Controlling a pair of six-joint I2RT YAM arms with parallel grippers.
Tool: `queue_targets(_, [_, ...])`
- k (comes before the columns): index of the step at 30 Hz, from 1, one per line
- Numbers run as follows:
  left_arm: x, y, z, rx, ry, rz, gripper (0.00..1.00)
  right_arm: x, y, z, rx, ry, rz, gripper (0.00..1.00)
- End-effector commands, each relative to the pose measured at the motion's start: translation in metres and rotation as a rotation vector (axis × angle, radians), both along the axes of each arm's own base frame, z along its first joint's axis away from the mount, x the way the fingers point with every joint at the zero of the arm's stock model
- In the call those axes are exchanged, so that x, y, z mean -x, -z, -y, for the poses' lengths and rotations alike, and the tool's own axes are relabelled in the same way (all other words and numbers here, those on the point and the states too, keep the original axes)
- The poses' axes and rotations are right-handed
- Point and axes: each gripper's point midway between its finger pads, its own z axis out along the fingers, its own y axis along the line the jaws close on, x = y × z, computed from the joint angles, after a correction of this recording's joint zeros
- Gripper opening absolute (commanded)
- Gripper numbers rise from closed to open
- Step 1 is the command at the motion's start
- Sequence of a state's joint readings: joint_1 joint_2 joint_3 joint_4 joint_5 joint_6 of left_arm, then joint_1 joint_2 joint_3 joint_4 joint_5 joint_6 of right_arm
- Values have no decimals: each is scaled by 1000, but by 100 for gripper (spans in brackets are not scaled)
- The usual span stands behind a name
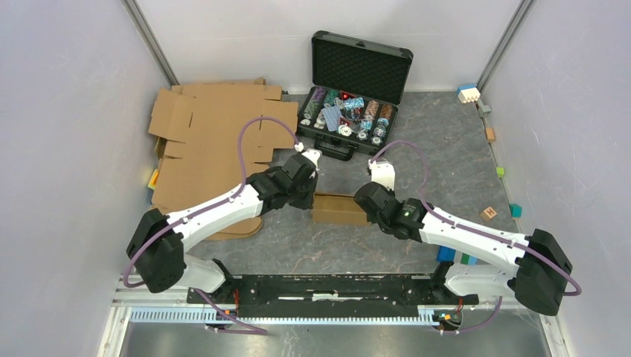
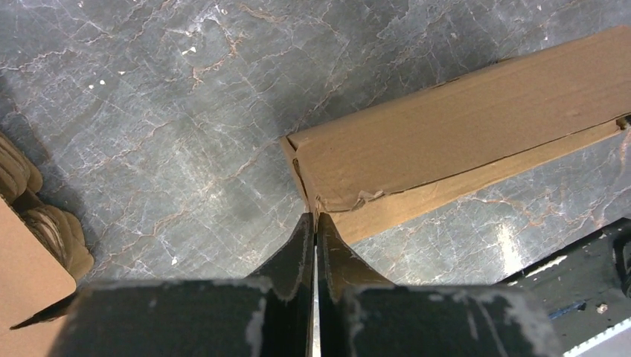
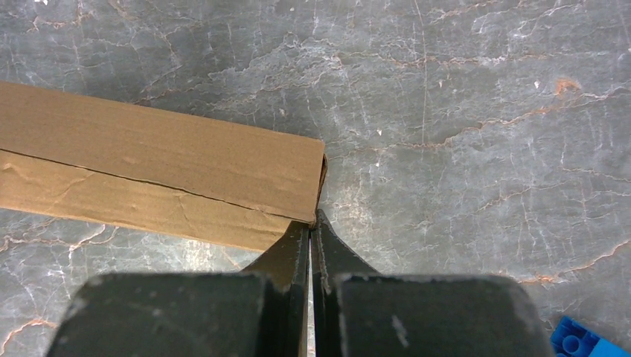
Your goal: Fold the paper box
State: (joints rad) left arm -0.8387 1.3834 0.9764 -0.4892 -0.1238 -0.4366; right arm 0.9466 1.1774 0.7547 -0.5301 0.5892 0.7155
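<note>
- Two grippers meet at one paper box (image 1: 338, 209), which lies long and flat in the middle of the table (image 1: 446, 156), between the arms.
- The left gripper (image 2: 314, 223) has its jaws closed tight on a thin edge of the cardboard. Its tips touch the corner at the box's left end, where the cardboard is creased.
- The right gripper (image 3: 312, 223) is also closed on a thin cardboard edge, with its tips against the corner at the other end.
- Step in hand, as I judge it: pinching the ends of a box that looks mostly folded. A seam runs along its long side, and the lower strip is not quite flush.
- The next move likely calls for even pressure from both ends, so the box neither skids nor buckles.
- The box is closed — its inside cannot be seen.
- Behind it a black case (image 1: 356, 71) stands with its lid up, and rows of chips (image 1: 346, 115) fill it.
</note>
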Motion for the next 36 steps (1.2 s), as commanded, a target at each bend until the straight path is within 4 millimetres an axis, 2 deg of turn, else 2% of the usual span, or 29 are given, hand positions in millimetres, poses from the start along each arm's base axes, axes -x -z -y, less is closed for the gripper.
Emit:
queue_targets(1, [-1,-16,16,51,78,-48,2,5,16,9,85,-6,-33,0])
queue_targets(5, [2,-20,20,68,97,-101,2,3,9,13,112,-6,-18,0])
queue_targets(8, [1,-20,16,61,83,-130,2,3,7,17,120,0,-7,0])
queue_targets(16, [10,-17,18,124,90,-203,2,6,12,24,149,1,-8,0])
queue_targets(26, [14,-14,26,205,85,-246,2,7,16,22,138,-8,-16,0])
queue_targets(36, [8,-3,15,156,-3,-214,2,9,17,21,121,-5,-16,0])
